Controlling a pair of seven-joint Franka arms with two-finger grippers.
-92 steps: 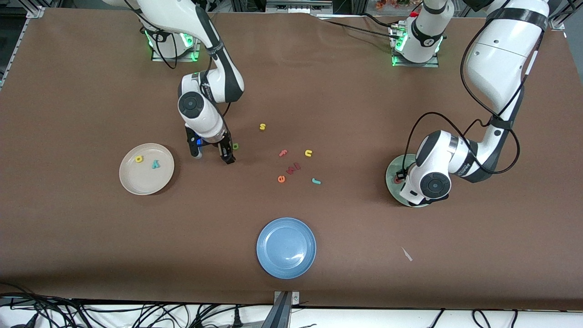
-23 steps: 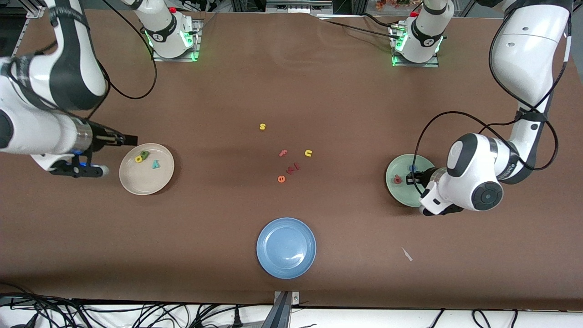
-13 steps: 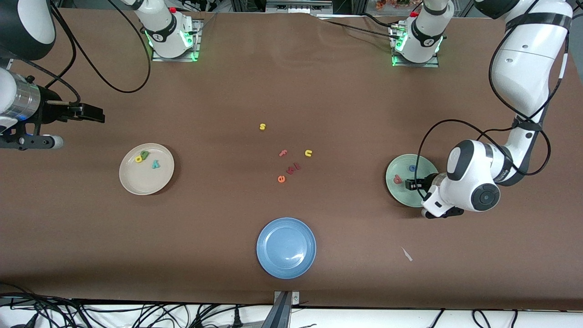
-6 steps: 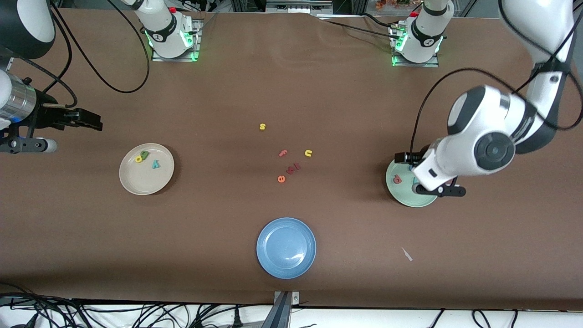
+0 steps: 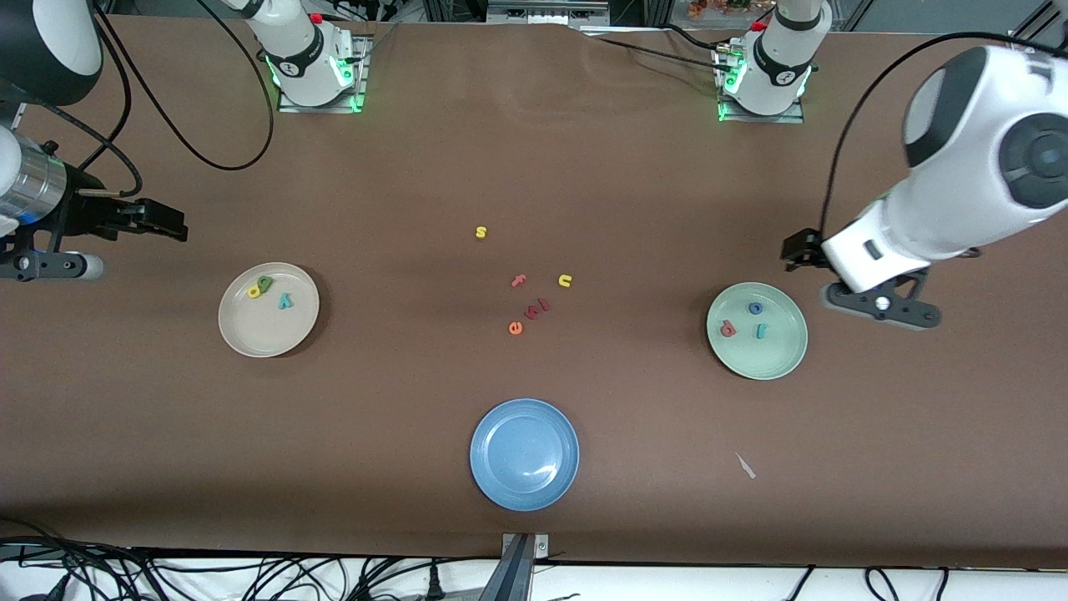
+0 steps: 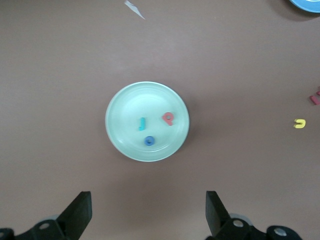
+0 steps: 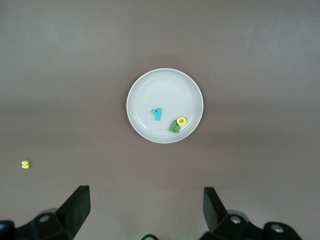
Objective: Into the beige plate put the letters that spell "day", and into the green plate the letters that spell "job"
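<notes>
The left end effector point(image 5: 793, 248), fingers point(image 6: 80, 212) spread apart and empty, is hanging in the air just beside the green plate point(image 5: 784, 355), its wrist tilted out from the left arm's end of the worktop point(image 5: 534, 150). In that plate are lying j point(image 5: 760, 331), o point(image 5: 755, 308) and b point(image 5: 727, 329). The right end effector point(image 5: 163, 221) (also wide apart, empty) is hovering near the beige plate point(image 5: 250, 334), which is holding d point(image 5: 265, 284), a point(image 5: 254, 291) and y point(image 5: 285, 301).

A brown tabletop point(image 5: 534, 150) carries three plates: a beige plate point(image 5: 250, 334) toward the right arm's end, a green plate point(image 5: 780, 355) toward the left arm's end, and a blue plate point(image 5: 524, 453) nearest the front camera. Between the beige and green plates lie loose letters: a yellow s point(image 5: 481, 232), pink f point(image 5: 518, 281), yellow u point(image 5: 565, 281) and orange e point(image 5: 515, 328). A white scrap point(image 5: 745, 466) lies near the blue plate.
</notes>
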